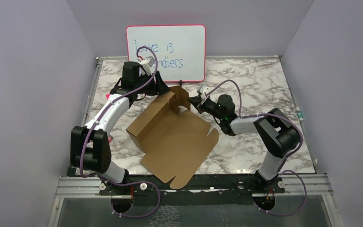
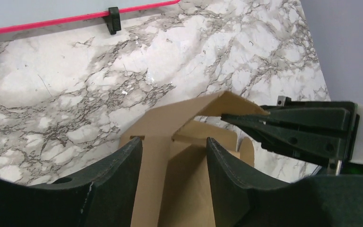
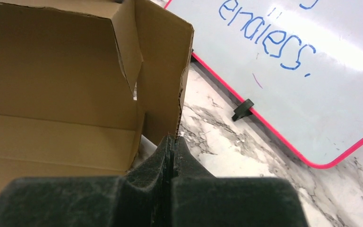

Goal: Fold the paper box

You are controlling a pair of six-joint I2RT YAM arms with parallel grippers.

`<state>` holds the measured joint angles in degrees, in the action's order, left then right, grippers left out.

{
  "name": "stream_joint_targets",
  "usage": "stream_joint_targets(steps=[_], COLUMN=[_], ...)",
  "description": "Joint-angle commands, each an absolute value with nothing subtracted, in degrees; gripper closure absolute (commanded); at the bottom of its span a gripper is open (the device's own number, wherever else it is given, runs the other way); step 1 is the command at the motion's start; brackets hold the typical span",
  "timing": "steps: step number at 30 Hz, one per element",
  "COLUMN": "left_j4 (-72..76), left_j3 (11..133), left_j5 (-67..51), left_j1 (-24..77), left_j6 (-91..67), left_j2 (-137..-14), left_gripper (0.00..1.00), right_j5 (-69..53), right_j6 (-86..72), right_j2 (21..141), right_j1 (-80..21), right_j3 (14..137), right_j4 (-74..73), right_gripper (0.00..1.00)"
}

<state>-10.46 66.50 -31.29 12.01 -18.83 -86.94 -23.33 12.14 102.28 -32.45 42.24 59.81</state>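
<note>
The paper box (image 1: 175,142) is brown cardboard, partly folded, lying mid-table with its far-left wall and a corner flap raised. My left gripper (image 1: 163,90) hangs over the far corner. In the left wrist view its fingers (image 2: 123,165) stand apart, astride the raised wall (image 2: 170,118), and the gripper (image 2: 174,140) is open. My right gripper (image 1: 192,100) reaches in from the right and is shut on the edge of the upright corner flap (image 3: 163,71). In the right wrist view the gripper (image 3: 172,138) pinches the flap's corrugated edge. The flat front panel lies toward the arm bases.
A pink-framed whiteboard (image 1: 166,47) with blue writing leans against the back wall, close behind the left gripper. The marble table (image 1: 264,85) is bordered by lilac side walls. A metal rail (image 1: 194,182) runs along the near edge, under the box's front flap.
</note>
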Motion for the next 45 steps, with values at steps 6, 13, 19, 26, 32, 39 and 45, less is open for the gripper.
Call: stream_joint_targets(steps=[6, 13, 19, 26, 32, 39, 45], left_j4=[-9.9, -9.6, -9.4, -9.3, -7.4, -5.4, -4.8], left_j3=[65.3, 65.1, 64.9, 65.0, 64.1, 63.6, 62.9], left_j5=[-32.5, -33.2, -33.3, -33.3, -33.2, -33.0, -31.8], left_j1=[11.8, 11.8, 11.8, 11.8, 11.8, 11.7, 11.6], left_j6=[-19.2, -19.8, -20.0, -20.5, -21.5, -23.3, -24.6], left_j2=[-87.6, -87.6, -87.0, -86.0, -84.8, -84.8, -85.3], left_gripper=[0.52, 0.53, 0.53, 0.47, 0.42, 0.41, 0.41], right_j5=[-4.3, 3.8, 10.7, 15.1, 13.1, 15.7, 15.8], right_j6=[11.7, 7.7, 2.5, -3.4, -4.0, -3.6, -3.5], right_j2=[95.0, 93.1, 94.5, 93.2, 93.2, 92.9, 92.6], right_j1=[-40.0, -44.5, -48.7, -50.5, -52.4, -54.3, -54.7], right_j3=[40.6, 41.9, 41.3, 39.9, 39.2, 39.0, 38.0], right_j4=[55.4, 47.9, 46.7, 44.2, 43.5, 41.8, 42.5], right_gripper=[0.99, 0.99, 0.99, 0.98, 0.97, 0.97, 0.97])
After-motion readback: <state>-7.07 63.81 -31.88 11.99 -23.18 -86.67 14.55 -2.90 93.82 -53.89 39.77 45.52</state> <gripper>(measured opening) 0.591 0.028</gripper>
